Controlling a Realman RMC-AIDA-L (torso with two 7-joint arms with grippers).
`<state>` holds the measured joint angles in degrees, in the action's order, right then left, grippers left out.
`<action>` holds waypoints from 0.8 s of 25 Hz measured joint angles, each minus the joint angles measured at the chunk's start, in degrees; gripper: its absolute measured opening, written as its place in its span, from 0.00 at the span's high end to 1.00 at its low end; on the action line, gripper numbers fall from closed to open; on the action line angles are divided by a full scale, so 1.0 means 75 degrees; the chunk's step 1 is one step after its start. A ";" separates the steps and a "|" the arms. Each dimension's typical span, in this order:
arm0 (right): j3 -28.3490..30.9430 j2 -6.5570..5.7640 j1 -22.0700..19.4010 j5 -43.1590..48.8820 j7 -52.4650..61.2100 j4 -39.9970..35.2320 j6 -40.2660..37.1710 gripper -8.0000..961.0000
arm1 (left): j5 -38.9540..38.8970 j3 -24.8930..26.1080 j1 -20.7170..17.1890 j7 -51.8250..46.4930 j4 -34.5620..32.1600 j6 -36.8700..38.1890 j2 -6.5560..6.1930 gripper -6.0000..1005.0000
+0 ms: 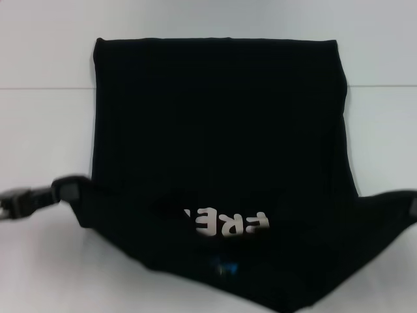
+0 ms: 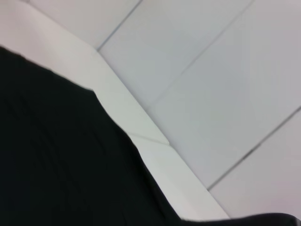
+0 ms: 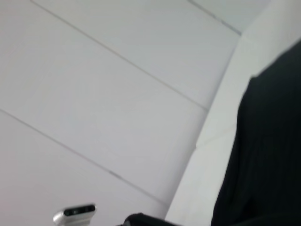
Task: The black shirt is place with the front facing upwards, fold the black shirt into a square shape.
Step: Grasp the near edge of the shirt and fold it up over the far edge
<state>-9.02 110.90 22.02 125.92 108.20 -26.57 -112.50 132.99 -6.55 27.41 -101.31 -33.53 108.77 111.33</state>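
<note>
**Shirt lifted at both near corners**

The shirt (image 1: 215,130) lay spread on the white table (image 1: 45,124), its far part flat with a straight far edge. Its near part was raised and drawn taut toward both sides. There the white letters (image 1: 228,223) showed upside down, partly hidden by a fold, with a small blue label (image 1: 225,267) just nearer than them.

At the shirt's near left corner the left gripper (image 1: 65,189) was closed on the cloth, its arm reaching in from the left edge. At the near right corner the right gripper (image 1: 412,207) showed only as a sliver against the stretched cloth; it was clamped on the shirt.

Both wrist views showed black cloth beside the table's edge, with a pale panelled wall (image 2: 211,70) beyond.
</note>
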 joint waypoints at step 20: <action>-0.0026 -0.0012 0.0985 -0.1704 -0.0979 -0.0023 0.2906 0.94 | -0.1140 -0.0148 0.1805 0.0461 0.0606 -0.3335 0.0439 0.96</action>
<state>-9.22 110.81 29.41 113.14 100.86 -26.74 -90.70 124.44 -7.66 40.95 -97.85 -28.98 83.76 114.62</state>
